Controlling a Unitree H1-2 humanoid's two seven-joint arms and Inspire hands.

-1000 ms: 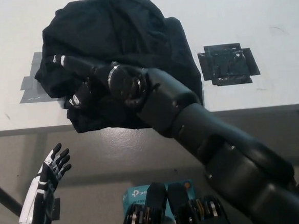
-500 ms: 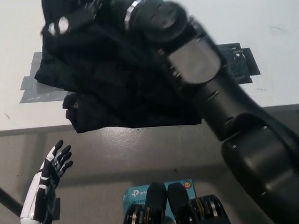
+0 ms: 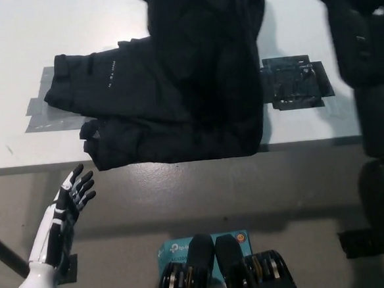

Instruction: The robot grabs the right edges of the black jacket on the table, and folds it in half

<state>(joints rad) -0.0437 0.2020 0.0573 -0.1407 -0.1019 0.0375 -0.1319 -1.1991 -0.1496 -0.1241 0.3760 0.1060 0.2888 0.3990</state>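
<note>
- Black jacket [image 3: 176,112] lay mid-frame on the table [image 3: 13,38], part lifted off the top; fold looked unfinished.
- Right arm [image 3: 371,72] upper right, hand unseen, can't tell.
- Left hand [image 3: 67,202] lower left, spread, empty.

white table [image 3: 13,38], black jacket [image 3: 176,112], tape patches [image 3: 296,84]

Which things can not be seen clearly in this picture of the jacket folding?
- Right hand: head view, beyond the top edge; only the black right arm shows, so its grip cannot be told.
- Black jacket: its top part is cut off by the top edge.
- Patch of black tape: its left end is hidden by the jacket.
</note>
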